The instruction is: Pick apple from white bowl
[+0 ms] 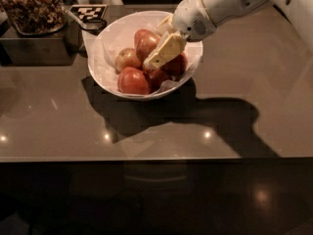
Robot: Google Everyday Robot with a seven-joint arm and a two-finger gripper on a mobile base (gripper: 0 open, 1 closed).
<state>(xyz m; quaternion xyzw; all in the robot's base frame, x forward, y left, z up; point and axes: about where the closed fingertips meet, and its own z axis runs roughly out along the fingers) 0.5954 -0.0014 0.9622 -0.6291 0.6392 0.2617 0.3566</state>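
The white bowl (105, 67) stands on the brown table at the back centre and holds several red and yellow apples. My gripper (153, 48) reaches into the bowl from the upper right. It is shut on a red apple (145, 40) near the middle of the bowl, with one pale finger (164, 50) in front of the apple and the other behind it. The held apple sits slightly above the other apples (133, 81). The white arm (220, 6) covers the bowl's far right rim.
A dark square container of brown nuts (32, 9) stands at the back left, close to the bowl. A black-and-white marker tag (88, 11) lies between them. The table's front edge (156, 158) runs across the lower part of the view.
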